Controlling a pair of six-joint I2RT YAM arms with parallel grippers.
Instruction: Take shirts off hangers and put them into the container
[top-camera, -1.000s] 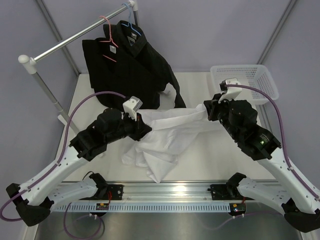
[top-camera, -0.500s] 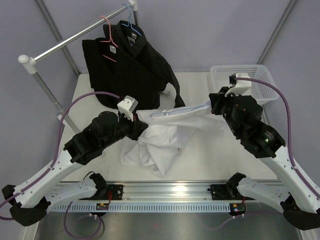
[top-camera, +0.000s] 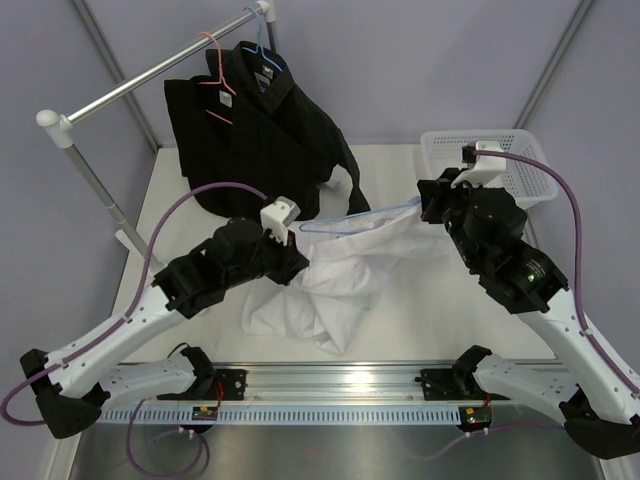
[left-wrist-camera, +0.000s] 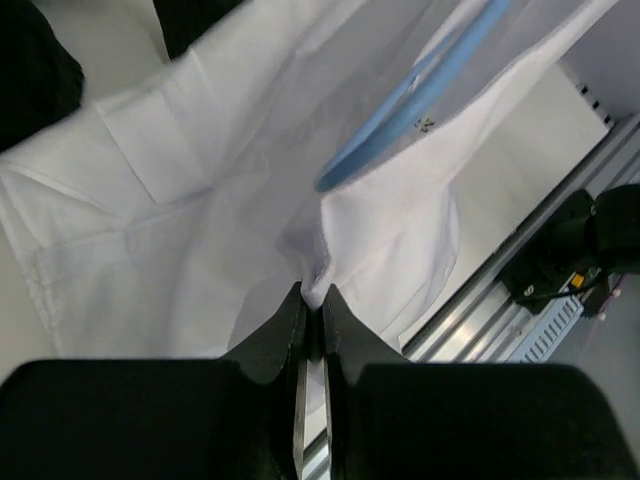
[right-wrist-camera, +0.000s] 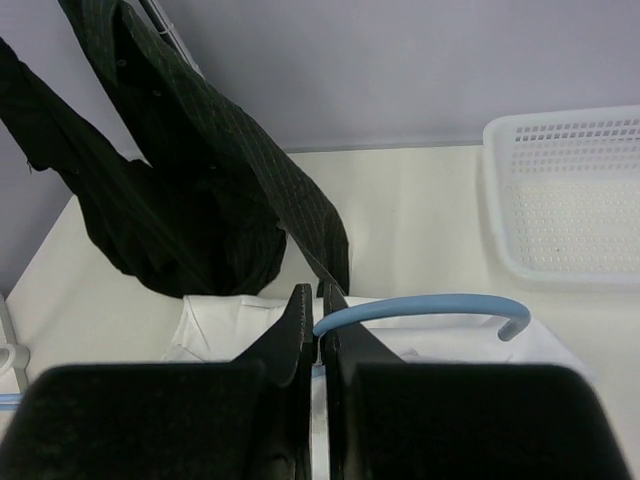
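Currently the white shirt (top-camera: 345, 270) is stretched above the table (top-camera: 430, 312), its right end close beside the container (top-camera: 510, 150) at far right. My left gripper (left-wrist-camera: 311, 292) is clenched on its cloth, my right gripper (right-wrist-camera: 318, 298) on the light blue hanger (right-wrist-camera: 430, 301) inside it. Next, I judge, open the left gripper to let go of the cloth.

Both arms reach inward over the white shirt (top-camera: 340, 270). The left gripper (top-camera: 298, 264) sits at its left edge, jaws pinched on fabric. The right gripper (top-camera: 427, 207), at its right end, is clamped on the blue hanger (right-wrist-camera: 420, 303).
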